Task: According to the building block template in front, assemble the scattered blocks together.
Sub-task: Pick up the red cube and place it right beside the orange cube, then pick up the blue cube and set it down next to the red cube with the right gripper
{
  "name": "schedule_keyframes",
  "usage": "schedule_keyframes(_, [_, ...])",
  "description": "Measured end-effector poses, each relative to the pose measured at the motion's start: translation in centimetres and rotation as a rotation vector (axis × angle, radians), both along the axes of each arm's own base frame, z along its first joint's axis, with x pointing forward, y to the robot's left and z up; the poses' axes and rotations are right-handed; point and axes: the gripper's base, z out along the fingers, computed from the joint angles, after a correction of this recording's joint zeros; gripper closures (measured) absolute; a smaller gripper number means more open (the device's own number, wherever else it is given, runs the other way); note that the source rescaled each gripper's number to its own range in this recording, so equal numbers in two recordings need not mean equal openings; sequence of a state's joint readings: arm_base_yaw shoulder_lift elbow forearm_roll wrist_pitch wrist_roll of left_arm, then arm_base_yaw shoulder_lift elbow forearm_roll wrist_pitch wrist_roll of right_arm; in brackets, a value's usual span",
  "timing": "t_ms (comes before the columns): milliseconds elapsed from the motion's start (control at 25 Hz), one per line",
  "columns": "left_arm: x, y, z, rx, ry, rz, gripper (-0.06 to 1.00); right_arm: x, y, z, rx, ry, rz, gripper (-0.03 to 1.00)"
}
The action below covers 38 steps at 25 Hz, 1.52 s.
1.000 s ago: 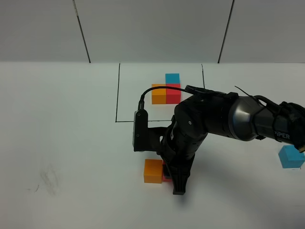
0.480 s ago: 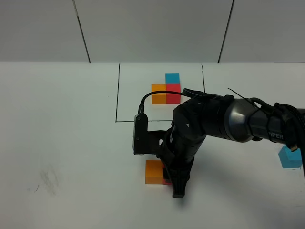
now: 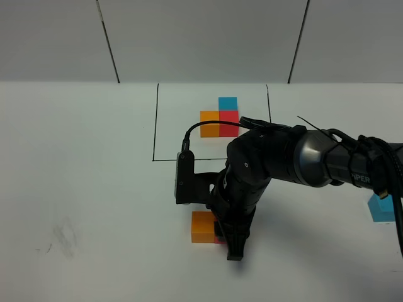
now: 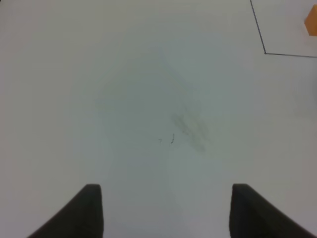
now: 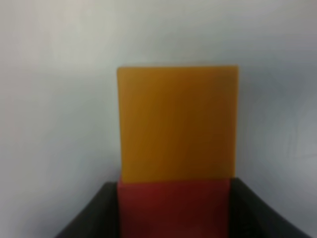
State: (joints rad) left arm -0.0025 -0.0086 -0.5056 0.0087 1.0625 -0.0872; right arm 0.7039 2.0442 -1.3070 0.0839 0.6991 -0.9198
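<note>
The building block template (image 3: pixel 219 119) lies at the back inside a black-line rectangle: orange and red cubes side by side, a blue one behind the red. Near the front, a loose orange cube (image 3: pixel 203 226) rests on the table. A red cube (image 3: pixel 218 234) touches its right side, mostly hidden by my right gripper (image 3: pixel 228 238). In the right wrist view the red cube (image 5: pixel 173 208) sits between the dark fingers, flush against the orange cube (image 5: pixel 177 124). A light blue cube (image 3: pixel 381 208) lies far right. My left gripper (image 4: pixel 166 208) is open over bare table.
The right arm (image 3: pixel 283 163) stretches across the middle from the right edge, covering the table between the template and the loose cubes. The template's black frame line (image 4: pixel 265 52) and an orange cube's corner (image 4: pixel 312 22) show in the left wrist view. Faint smudges (image 3: pixel 63 236) mark the left.
The right arm's upper part has shifted slightly to the left. The gripper, the red cube and the orange cube stay where they were.
</note>
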Motion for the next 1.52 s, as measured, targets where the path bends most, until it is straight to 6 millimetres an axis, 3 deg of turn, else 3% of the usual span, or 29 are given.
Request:
schedule_keyframes(440, [0.0, 0.0, 0.0, 0.0, 0.0, 0.0, 0.7, 0.1, 0.0, 0.2, -0.018, 0.012, 0.006, 0.75])
schedule_keyframes(520, [0.0, 0.0, 0.0, 0.0, 0.0, 0.0, 0.7, 0.2, 0.0, 0.2, -0.036, 0.018, 0.003, 0.71])
schedule_keyframes(720, [0.0, 0.0, 0.0, 0.0, 0.0, 0.0, 0.7, 0.3, -0.4, 1.3, -0.059, 0.002, -0.056, 0.25])
schedule_keyframes(800, [0.0, 0.0, 0.0, 0.0, 0.001, 0.0, 0.7, 0.4, -0.7, 2.9, -0.046, -0.037, -0.108, 0.09])
schedule_keyframes(880, [0.0, 0.0, 0.0, 0.0, 0.001, 0.0, 0.7, 0.5, -1.3, 5.1, 0.0, -0.074, -0.227, 0.01])
schedule_keyframes(1000, [0.0, 0.0, 0.0, 0.0, 0.001, 0.0, 0.7, 0.6, -3.8, 7.9, 0.079, -0.094, -0.509, -0.02])
schedule_keyframes(1200, [0.0, 0.0, 0.0, 0.0, 0.001, 0.0, 0.7, -0.4, -10.8, 10.7, 0.204, -0.143, -0.973, -0.01])
schedule_keyframes(1320, [0.0, 0.0, 0.0, 0.0, 0.001, 0.0, 0.7, -1.7, -14.9, 11.4, 0.254, -0.168, -1.175, 0.04])
schedule_keyframes(1520, [0.0, 0.0, 0.0, 0.0, 0.001, 0.0, 0.7, -2.7, -19.5, 11.2, 0.244, -0.185, -1.344, 0.06])
